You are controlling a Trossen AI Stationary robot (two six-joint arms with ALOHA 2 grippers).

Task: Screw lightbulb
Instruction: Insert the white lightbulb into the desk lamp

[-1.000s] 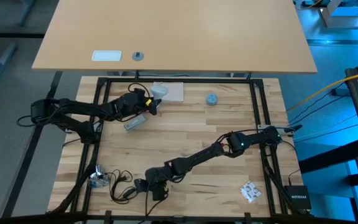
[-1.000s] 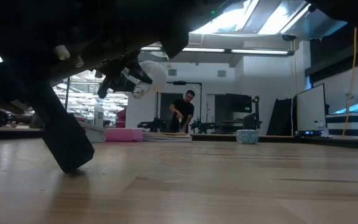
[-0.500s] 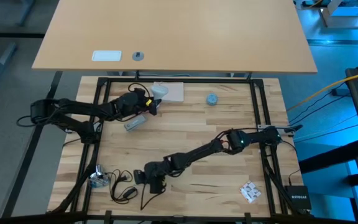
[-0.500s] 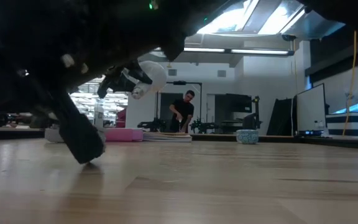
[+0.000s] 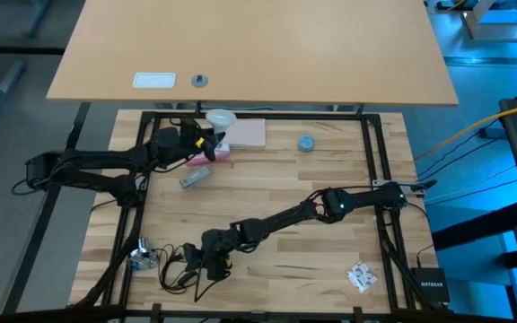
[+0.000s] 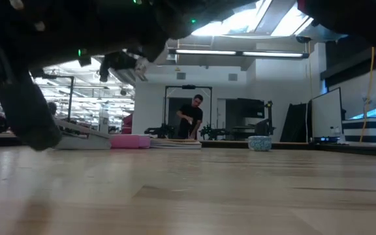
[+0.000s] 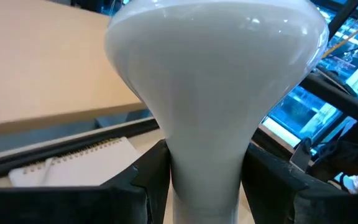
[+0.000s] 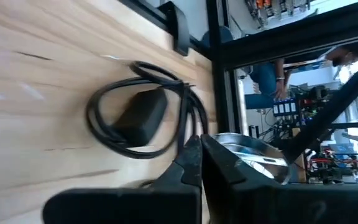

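The white frosted lightbulb (image 5: 220, 117) is held by my left gripper (image 5: 207, 141) above the table's far edge, left of the middle. Its globe (image 7: 216, 62) points away from the wrist, and its screw base is hidden. The round silvery socket (image 5: 142, 258) sits at the near left corner, with its black cord (image 5: 179, 272) coiled beside it. My right gripper (image 5: 200, 266) is low over the table next to the cord coil (image 8: 135, 118). Its fingers are shut, and the socket (image 8: 257, 155) lies just beyond them. My left gripper pinches the bulb's tapering neck (image 7: 204, 174) between its two fingers (image 7: 151, 180), one on each side. The bulb is lifted clear of the table, with its globe sticking out past the fingertips toward the far edge. My right gripper has its shut tips right at a strand of the cord (image 8: 194, 127); whether they touch it I cannot tell.
A pink and white notebook (image 5: 245, 133) lies at the far edge beside the bulb. A small blue-grey cap (image 5: 305, 143) sits to its right, a grey object (image 5: 193, 178) lies nearer the left, and a white crumpled piece (image 5: 360, 276) is at the near right. A person stands far off in the room (image 6: 191, 117).
My left gripper has moved up and toward the far left with the bulb, which now hangs over the far edge with its globe pointing farther away. My right gripper has moved toward the table's left, along the near side, up to the cord and socket.
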